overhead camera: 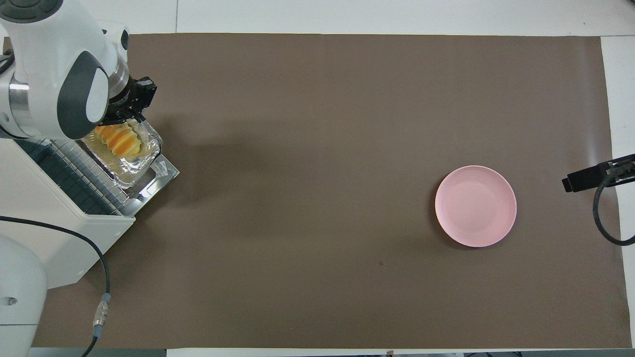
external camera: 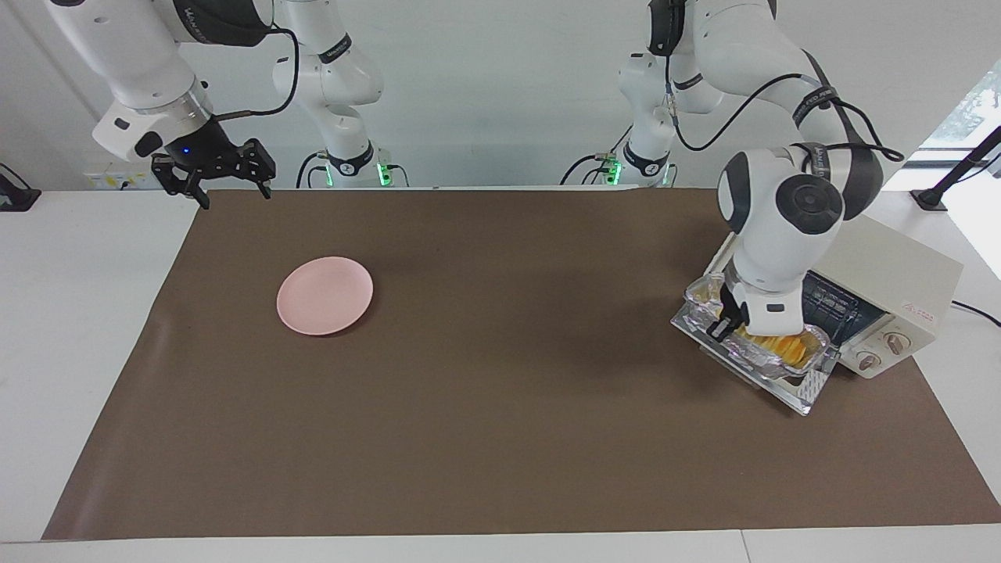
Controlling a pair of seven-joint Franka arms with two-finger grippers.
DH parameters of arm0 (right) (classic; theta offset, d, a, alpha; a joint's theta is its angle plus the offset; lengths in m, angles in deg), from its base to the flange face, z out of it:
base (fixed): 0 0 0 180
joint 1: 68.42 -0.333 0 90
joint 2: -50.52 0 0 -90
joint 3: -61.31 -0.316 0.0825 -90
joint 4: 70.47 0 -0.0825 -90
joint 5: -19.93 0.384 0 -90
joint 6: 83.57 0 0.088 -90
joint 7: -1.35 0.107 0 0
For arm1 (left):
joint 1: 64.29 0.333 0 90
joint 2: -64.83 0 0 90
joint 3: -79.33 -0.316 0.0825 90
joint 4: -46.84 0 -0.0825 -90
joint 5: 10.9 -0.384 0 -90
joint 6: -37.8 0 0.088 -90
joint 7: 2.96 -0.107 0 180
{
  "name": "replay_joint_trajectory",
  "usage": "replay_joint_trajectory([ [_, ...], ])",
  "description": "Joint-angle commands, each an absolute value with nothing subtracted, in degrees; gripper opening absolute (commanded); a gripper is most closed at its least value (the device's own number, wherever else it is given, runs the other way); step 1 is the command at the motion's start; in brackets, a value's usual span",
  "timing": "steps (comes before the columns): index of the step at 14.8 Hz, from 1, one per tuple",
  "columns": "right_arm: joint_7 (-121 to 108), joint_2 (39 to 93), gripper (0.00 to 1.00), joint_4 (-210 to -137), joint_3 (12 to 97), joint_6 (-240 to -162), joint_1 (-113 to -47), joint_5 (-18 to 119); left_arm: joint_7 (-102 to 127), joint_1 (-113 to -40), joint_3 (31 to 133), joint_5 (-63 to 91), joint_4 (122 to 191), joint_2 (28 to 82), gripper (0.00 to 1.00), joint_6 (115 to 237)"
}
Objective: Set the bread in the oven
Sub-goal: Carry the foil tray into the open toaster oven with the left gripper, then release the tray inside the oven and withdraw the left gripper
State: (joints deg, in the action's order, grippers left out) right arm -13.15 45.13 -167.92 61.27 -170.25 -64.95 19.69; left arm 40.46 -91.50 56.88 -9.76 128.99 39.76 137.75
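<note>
The bread (external camera: 782, 343), a ridged yellow-orange loaf, lies in a crinkled silver foil tray (external camera: 770, 365). My left gripper (external camera: 720, 330) is shut on the tray's rim and holds it just over the oven's lowered glass door (external camera: 807, 393). The cream-white oven (external camera: 891, 270) stands at the left arm's end of the table, its wire rack showing. From overhead, the bread (overhead camera: 119, 139) and the tray (overhead camera: 130, 170) sit over the door (overhead camera: 166, 173) in front of the oven (overhead camera: 47, 238), with the left gripper (overhead camera: 130, 115) at the tray's end. My right gripper (external camera: 215, 177) waits open above the mat's edge.
A round pink plate (external camera: 324, 295) lies on the brown mat toward the right arm's end of the table; overhead it is the pink plate (overhead camera: 475, 206). The right gripper's tip (overhead camera: 590, 176) shows at the mat's edge. A power cord trails from the oven.
</note>
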Motion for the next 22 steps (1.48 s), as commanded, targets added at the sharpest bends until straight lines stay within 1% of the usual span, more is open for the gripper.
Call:
replay_joint_trajectory([
  [1, -13.68, 44.45, 1.00, -168.21, 60.70, -170.23, -64.20, 18.96, 39.14, -90.40, 56.91, -14.13, 134.10, 42.41, 0.00, 136.16],
  [6, -14.12, 44.36, 1.00, -168.21, 60.61, -169.61, -64.11, 18.96, 38.52, -89.61, 56.74, -18.01, 142.63, 46.54, 0.00, 135.63],
  [15, -14.12, 44.36, 1.00, -168.21, 60.61, -169.53, -64.29, 18.96, 38.87, -89.17, 56.04, -22.40, 144.14, 47.08, 0.00, 132.90],
  [21, -14.12, 44.36, 1.00, -168.21, 60.61, -169.53, -64.29, 18.96, 38.87, -87.94, 56.04, -22.50, 144.66, 47.17, 0.00, 133.69],
  [22, -14.12, 44.28, 1.00, -168.21, 60.61, -169.61, -64.29, 18.96, 38.79, -87.67, 56.04, -22.50, 144.66, 47.17, 0.29, 133.78],
])
